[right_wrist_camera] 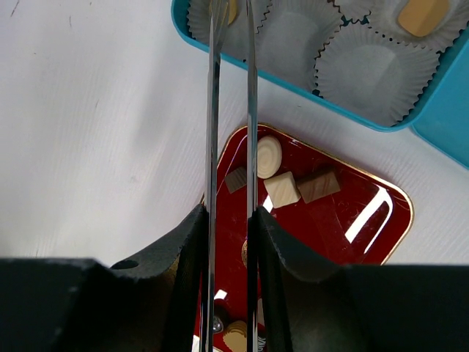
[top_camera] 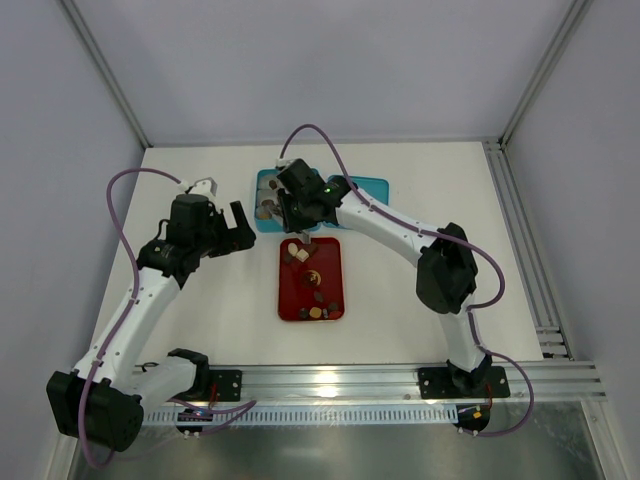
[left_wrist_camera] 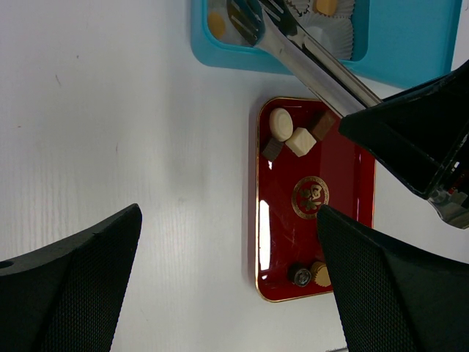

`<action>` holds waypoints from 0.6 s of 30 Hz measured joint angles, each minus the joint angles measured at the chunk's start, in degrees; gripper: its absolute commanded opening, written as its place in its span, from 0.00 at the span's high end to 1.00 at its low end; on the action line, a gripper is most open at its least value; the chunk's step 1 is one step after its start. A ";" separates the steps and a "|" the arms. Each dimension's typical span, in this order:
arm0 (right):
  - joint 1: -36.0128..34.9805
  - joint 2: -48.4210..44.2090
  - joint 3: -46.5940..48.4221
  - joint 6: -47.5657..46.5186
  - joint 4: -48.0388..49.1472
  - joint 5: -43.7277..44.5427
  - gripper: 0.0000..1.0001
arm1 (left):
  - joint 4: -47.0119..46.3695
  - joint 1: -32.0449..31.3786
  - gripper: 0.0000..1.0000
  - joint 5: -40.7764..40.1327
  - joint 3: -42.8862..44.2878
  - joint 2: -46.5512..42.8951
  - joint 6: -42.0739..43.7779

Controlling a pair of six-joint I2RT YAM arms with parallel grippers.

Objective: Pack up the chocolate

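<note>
The right claw is narrowed around a pair of metal tongs, gripping both blades. The tongs reach past the far end of a red tray into a blue tray lined with grey-white paper cups. Their tips sit at a cup holding a tan piece; whether they pinch it cannot be told. The chocolates are split between the trays. Two tan pieces rest in paper cups. In the red tray, cream and brown pieces cluster at the far end, and a dark and a tan piece lie at the near end. The left claw gapes wide and holds nothing, hovering over the white desk just left of the red tray
</note>
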State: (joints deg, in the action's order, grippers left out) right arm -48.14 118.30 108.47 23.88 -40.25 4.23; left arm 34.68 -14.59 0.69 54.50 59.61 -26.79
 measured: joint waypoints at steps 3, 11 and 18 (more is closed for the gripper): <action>0.00 0.15 0.70 0.00 -0.26 0.02 0.65 | 0.00 0.00 0.00 0.00 0.00 0.00 0.00; 0.74 0.26 3.82 0.00 -1.01 -0.11 0.65 | 0.00 0.00 0.00 -0.02 0.00 0.02 0.00; 2.32 -0.63 3.58 0.00 -1.49 -0.13 0.65 | 0.00 0.00 0.00 -0.02 0.00 0.00 0.00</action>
State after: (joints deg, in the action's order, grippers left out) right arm -45.82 117.67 112.05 23.88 -41.74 4.10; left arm 34.68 -14.59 0.67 54.50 59.61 -26.79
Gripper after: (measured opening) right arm 0.352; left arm 0.996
